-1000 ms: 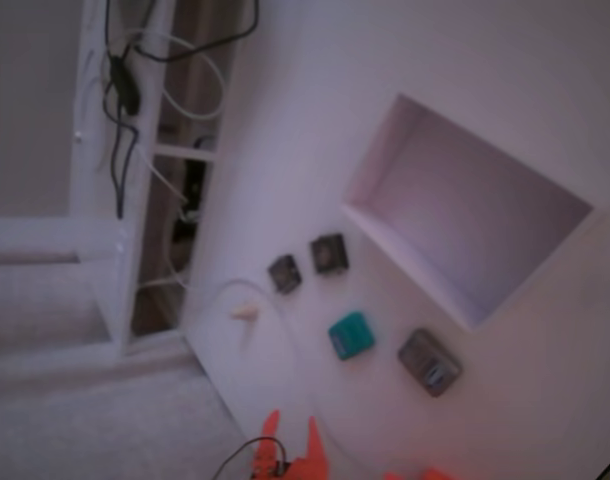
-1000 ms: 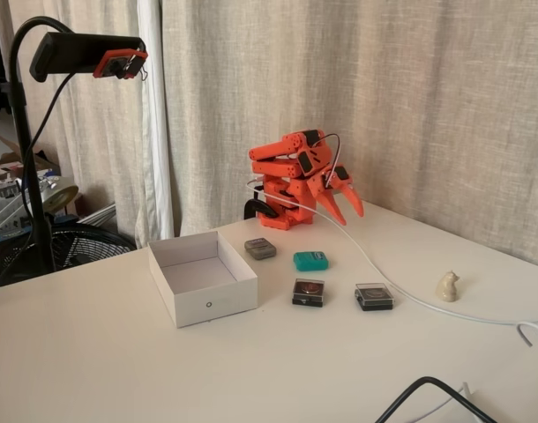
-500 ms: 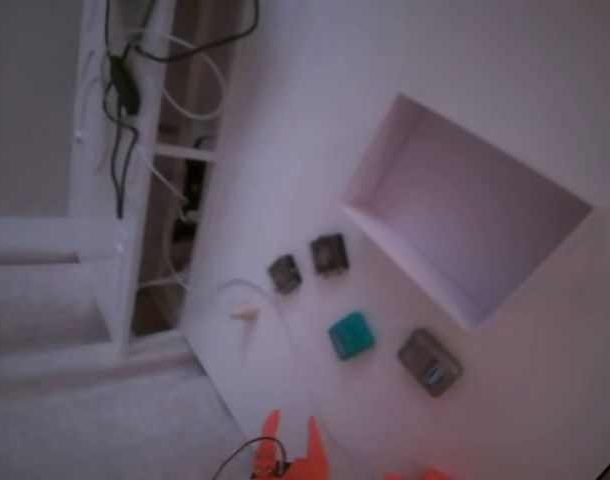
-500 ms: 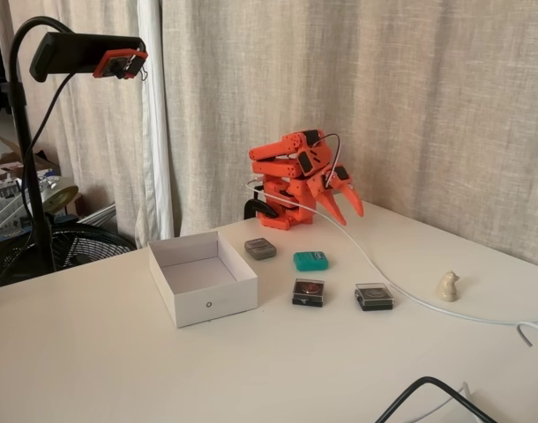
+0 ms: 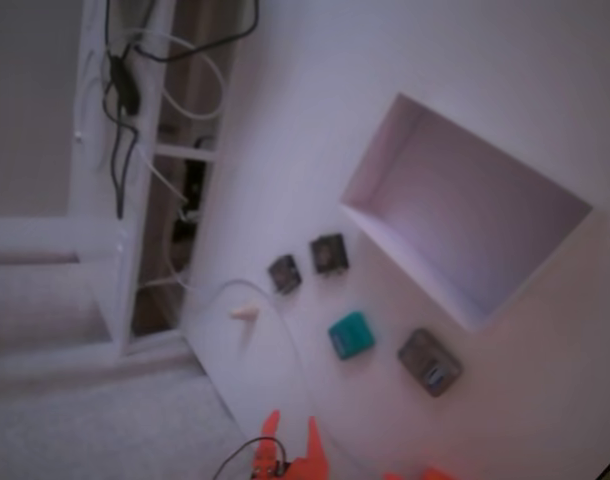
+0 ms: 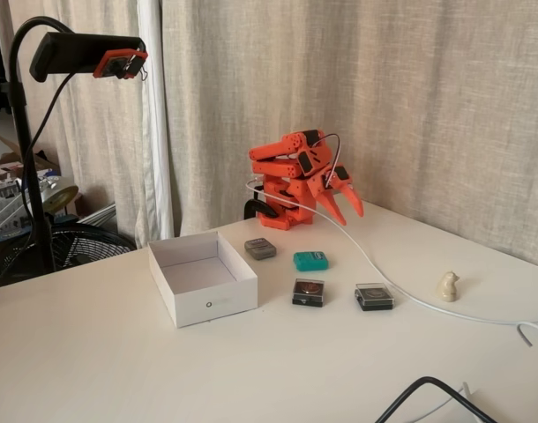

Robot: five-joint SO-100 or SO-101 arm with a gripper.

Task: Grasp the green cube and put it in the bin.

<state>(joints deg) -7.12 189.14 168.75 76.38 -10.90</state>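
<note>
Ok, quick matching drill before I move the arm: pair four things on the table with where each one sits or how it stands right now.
Things:
1. green cube
2. bin
3. gripper
4. small pale figurine

States:
A. empty, at the left end of the table in the side-on fixed view
B. raised off the table, folded back near the arm's base, holding nothing
C. beside the white cable, at the far right
D. on the table between the grey block and the two dark cases

Pairs: 1-D, 2-A, 3-B, 4-C

arm (image 5: 295, 458) cut off, green cube (image 5: 351, 334) blurred
</note>
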